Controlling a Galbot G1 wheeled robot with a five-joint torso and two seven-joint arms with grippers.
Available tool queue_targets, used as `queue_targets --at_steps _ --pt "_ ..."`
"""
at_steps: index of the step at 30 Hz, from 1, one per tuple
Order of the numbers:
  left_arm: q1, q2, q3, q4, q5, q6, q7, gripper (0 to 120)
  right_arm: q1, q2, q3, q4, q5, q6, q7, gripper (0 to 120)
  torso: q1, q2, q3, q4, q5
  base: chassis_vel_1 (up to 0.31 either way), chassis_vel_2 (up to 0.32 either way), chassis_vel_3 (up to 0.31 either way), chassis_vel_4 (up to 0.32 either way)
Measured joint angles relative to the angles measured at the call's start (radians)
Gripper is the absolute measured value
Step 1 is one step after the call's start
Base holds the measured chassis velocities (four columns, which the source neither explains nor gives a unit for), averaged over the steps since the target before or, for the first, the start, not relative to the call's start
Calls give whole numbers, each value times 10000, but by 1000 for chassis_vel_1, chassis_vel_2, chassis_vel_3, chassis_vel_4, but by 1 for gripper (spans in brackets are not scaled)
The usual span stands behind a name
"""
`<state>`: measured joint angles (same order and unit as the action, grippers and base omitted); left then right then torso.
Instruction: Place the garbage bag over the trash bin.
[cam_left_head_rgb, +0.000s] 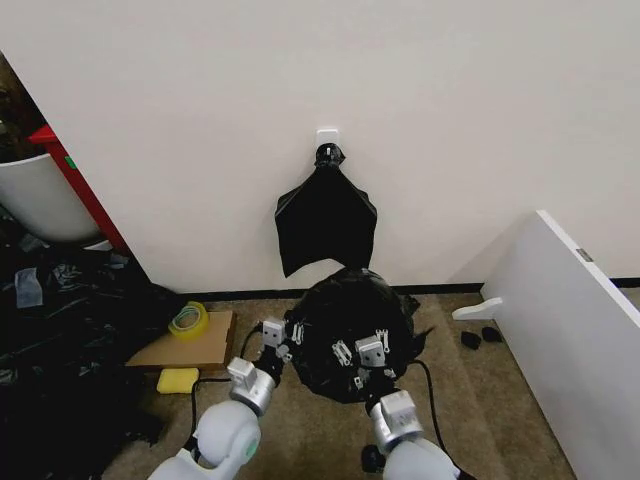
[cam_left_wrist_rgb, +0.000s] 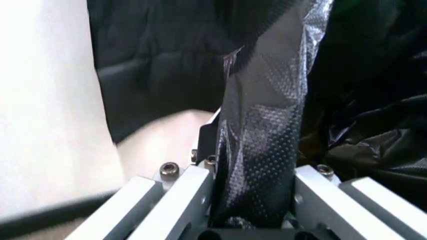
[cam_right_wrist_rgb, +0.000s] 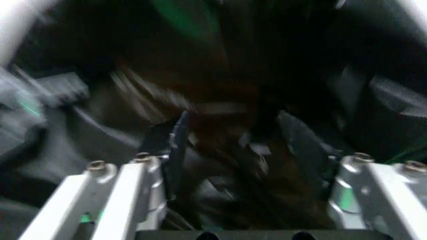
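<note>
Head view: the bag (cam_left_head_rgb: 352, 330) sits on the floor in front of me as a rounded black mound close to the wall, directly below a second black bag bunch (cam_left_head_rgb: 325, 218) that hangs from a white wall hook (cam_left_head_rgb: 327, 135). I see no white of the bin anywhere under the black film, so I judge that the bag already covers the bin, or nearly so, though the rim itself is hidden and I cannot confirm it. My left gripper (cam_left_head_rgb: 283, 340) is at the mound's left edge; in the left wrist view its fingers (cam_left_wrist_rgb: 200, 145) are clamped on a twisted, dimpled strip of the bag (cam_left_wrist_rgb: 263, 125), which runs up between them. My right gripper (cam_left_head_rgb: 362, 358) is moving at the front top of the mound; in the right wrist view its fingers (cam_right_wrist_rgb: 175, 145) stand apart with dark film (cam_right_wrist_rgb: 227, 165) lying between them, and I cannot tell whether they grip it. What appears done: the bag is spread across the bin's mouth. What appears left: drawing the edge down evenly round the rim, then letting go with the left gripper. To the left lie loose black sheeting (cam_left_head_rgb: 60, 330), a cardboard piece (cam_left_head_rgb: 185, 352) with a tape roll (cam_left_head_rgb: 188, 319), and a yellow sponge (cam_left_head_rgb: 178, 380); a white board (cam_left_head_rgb: 575, 320) leans at the right.
</note>
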<state>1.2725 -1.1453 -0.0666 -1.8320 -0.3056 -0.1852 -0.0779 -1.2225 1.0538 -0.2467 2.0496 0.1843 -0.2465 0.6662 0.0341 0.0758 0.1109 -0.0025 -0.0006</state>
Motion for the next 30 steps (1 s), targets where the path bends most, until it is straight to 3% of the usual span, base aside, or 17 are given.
queue_targets --at_steps 4,5,8,13,19,23,27,30 --pt "105 4 -51 37 653 -599 5 0 619 152 -227 -397 745 -370 325 34 0 0 0 1 1 0 0 0 0" --pt "105 4 -51 37 653 -599 5 0 619 152 -227 -397 745 -370 325 34 0 0 0 1 1 0 0 0 0" --pt "165 11 -105 -7 753 -799 26 0 1095 328 -329 -533 1652 -577 419 17 0 0 0 1 1 0 0 0 0" --pt "231 10 -130 -113 775 -841 63 0 1471 482 -325 -913 1895 -620 334 0 0 0 0 1 0 0 0 0 0" --pt "345 1 -137 -313 868 -850 76 0 1760 562 -9 -1682 1904 -643 218 0 1 0 0 0 0 0 0 0 0" --pt "407 -3 -149 -424 903 -851 80 0 1793 635 363 -2127 1481 76 -265 0 0 0 0 0 0 0 0 0 0" --pt "448 38 -193 -492 878 -850 88 0 1578 661 743 -2558 168 1357 -999 0 1 0 0 -1 1 0 0 0 0" --pt "431 60 -226 -489 862 -848 89 0 1396 582 688 -2264 81 1577 -1152 0 1 0 0 0 0 0 0 0 0"
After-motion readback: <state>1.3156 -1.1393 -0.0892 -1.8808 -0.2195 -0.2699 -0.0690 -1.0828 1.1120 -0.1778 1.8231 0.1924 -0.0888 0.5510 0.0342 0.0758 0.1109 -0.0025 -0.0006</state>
